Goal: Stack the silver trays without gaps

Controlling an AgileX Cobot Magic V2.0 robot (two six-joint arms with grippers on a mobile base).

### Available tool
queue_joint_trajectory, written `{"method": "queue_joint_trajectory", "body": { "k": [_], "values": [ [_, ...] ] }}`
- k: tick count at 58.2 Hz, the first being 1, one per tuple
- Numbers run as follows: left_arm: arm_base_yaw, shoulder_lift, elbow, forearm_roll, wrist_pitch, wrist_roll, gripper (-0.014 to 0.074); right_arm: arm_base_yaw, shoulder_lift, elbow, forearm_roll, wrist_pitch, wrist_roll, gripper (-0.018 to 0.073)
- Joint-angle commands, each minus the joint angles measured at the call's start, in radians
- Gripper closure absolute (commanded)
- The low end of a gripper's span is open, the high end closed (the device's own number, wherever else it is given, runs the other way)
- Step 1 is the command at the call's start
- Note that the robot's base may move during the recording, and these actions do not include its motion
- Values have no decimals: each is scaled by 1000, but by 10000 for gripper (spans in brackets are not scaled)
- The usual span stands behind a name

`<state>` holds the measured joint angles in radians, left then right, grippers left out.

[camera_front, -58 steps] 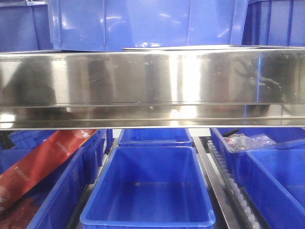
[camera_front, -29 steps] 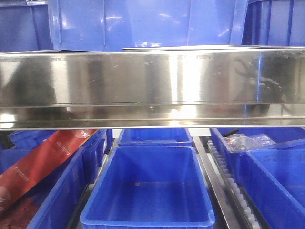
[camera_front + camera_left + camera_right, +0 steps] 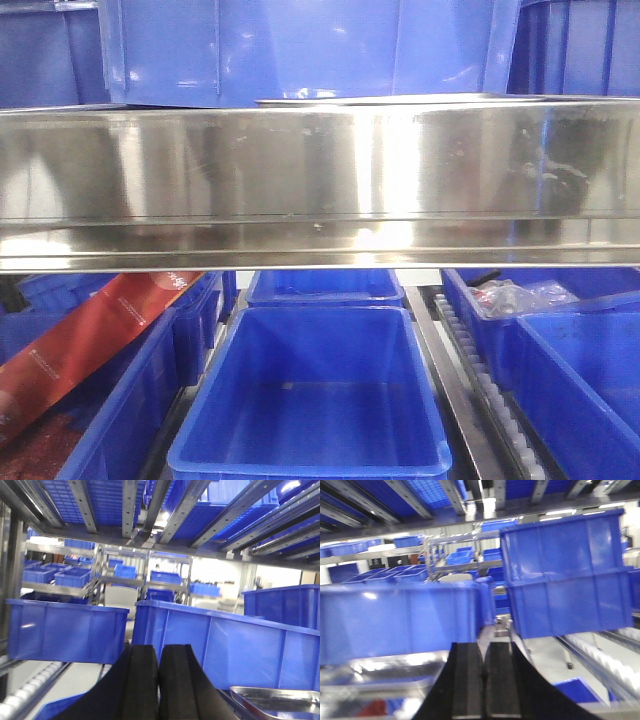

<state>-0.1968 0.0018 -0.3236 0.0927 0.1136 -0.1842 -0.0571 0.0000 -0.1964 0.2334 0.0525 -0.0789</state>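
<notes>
A silver tray (image 3: 400, 99) shows as a thin bright rim on top of the wide steel shelf front (image 3: 320, 170) in the front view. Its corner (image 3: 280, 700) lies at the lower right of the left wrist view, to the right of my left gripper (image 3: 158, 652), which is shut with nothing between its black fingers. In the right wrist view a shiny tray (image 3: 385, 675) spreads to the lower left, beside my right gripper (image 3: 483, 652), also shut and empty. That view is blurred.
Blue plastic bins stand behind both grippers (image 3: 235, 640) (image 3: 565, 580). Below the shelf sit more blue bins (image 3: 310, 390), a red carton (image 3: 90, 335) at the left and a roller rail (image 3: 480, 380) at the right.
The dark reflections on the shelf front have shifted and faded, at both ends. Bins and tray rim have not moved.
</notes>
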Motion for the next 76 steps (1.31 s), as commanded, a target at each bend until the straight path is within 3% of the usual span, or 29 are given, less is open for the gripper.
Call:
{"method": "queue_joint_trajectory", "body": {
  "k": [1, 9, 16, 24, 28, 36, 43, 50, 57, 66, 76],
  "values": [
    [4, 32, -127, 32, 174, 1, 598, -1, 0, -142, 6, 151, 1, 638],
    [4, 126, -292, 91, 280, 1, 598, -1, 32, -367, 1, 467, 1, 638],
    [4, 239, -402, 104, 314, 30, 598, -1, 166, -522, -1, 637, 1, 638],
    [4, 420, -540, 44, 431, 39, 598, -1, 382, -689, -5, 776, 1, 638],
    [4, 531, -621, -5, 511, 82, 602, -1, 511, -776, -5, 855, -3, 638],
    [4, 753, -787, -83, 643, 123, 616, -1, 747, -918, -5, 912, -3, 638],
    [1, 925, -892, -138, 670, 123, 616, -1, 920, -1015, -5, 959, -3, 638],
    [-54, 1097, -993, -165, 696, 123, 616, 13, 1080, -1105, -5, 989, -3, 638],
    [-162, 1281, -1110, -160, 733, 121, 616, 56, 1229, -1183, -32, 977, -3, 638],
    [-295, 1512, -1294, -87, 756, 49, 616, 141, 1405, -1281, -105, 972, -3, 638],
    [-373, 1734, -1499, -7, 840, -40, 616, 196, 1553, -1380, -118, 972, -3, 635]
  ]
}}
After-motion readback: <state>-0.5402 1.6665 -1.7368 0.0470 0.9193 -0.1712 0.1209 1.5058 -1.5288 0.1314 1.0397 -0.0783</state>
